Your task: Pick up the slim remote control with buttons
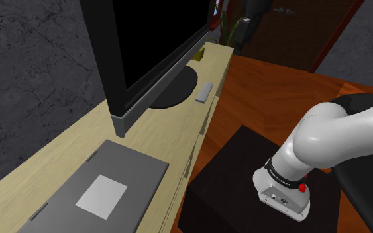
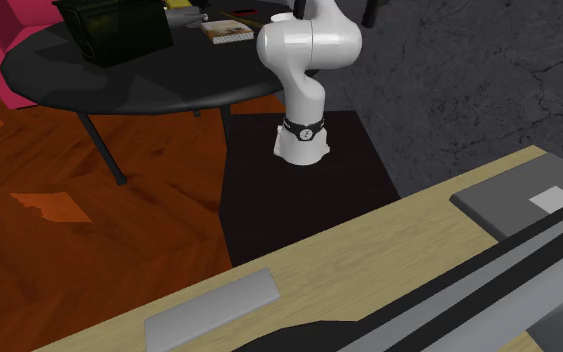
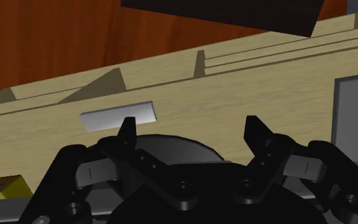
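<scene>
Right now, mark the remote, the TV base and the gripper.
remote (image 1: pixel 204 92), shoulder view, middle of its grey top face.
TV base (image 1: pixel 178 89), shoulder view, bare dark disc beside the remote.
gripper (image 3: pixel 190 125), wrist view, midway between its open fingertips.

From the stand side I see free room over the tabletop's (image 1: pixel 59 159) front edge. The slim grey remote (image 1: pixel 204 92) lies on bare wood there, with nothing above it. Just beside it sits the television's round black base (image 1: pixel 175 89), which blocks that side. The tall screen (image 1: pixel 152 40) walls off everything behind the base. A flat grey box (image 1: pixel 105 188) lies well apart along the tabletop, and a small yellow thing (image 1: pixel 198 54) stands farther off.
</scene>
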